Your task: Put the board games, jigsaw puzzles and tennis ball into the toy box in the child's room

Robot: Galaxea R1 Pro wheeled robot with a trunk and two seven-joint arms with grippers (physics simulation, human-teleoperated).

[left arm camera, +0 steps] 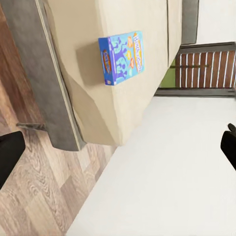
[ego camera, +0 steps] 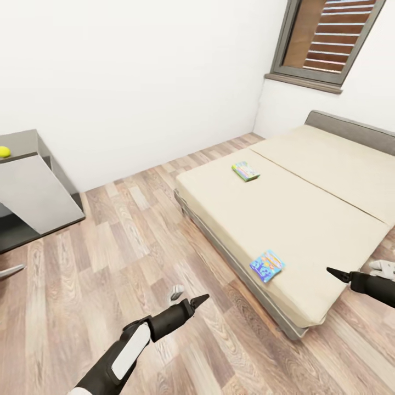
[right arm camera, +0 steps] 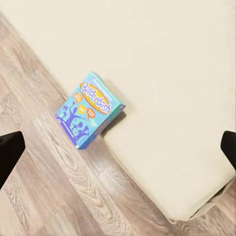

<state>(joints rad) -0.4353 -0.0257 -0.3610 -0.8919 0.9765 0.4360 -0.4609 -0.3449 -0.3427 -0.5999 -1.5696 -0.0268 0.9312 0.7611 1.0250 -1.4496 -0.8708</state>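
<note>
The blue Balderdash box (ego camera: 267, 265) is lying flat on the bed (ego camera: 307, 219), right at its near long edge. A second, green-edged game box (ego camera: 246, 171) is sitting farther up the bed, toward its far side edge. The tennis ball (ego camera: 4, 152) is resting on the table (ego camera: 24, 144). The left hand (ego camera: 200, 299) and right hand (ego camera: 333, 272) are hovering empty; in both wrist views the fingers are standing wide apart.

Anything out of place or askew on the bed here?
Nothing damaged or spilled. The blue game box lies skewed right at the bed's near edge, partly overhanging. A second game box lies flat further in.
</note>
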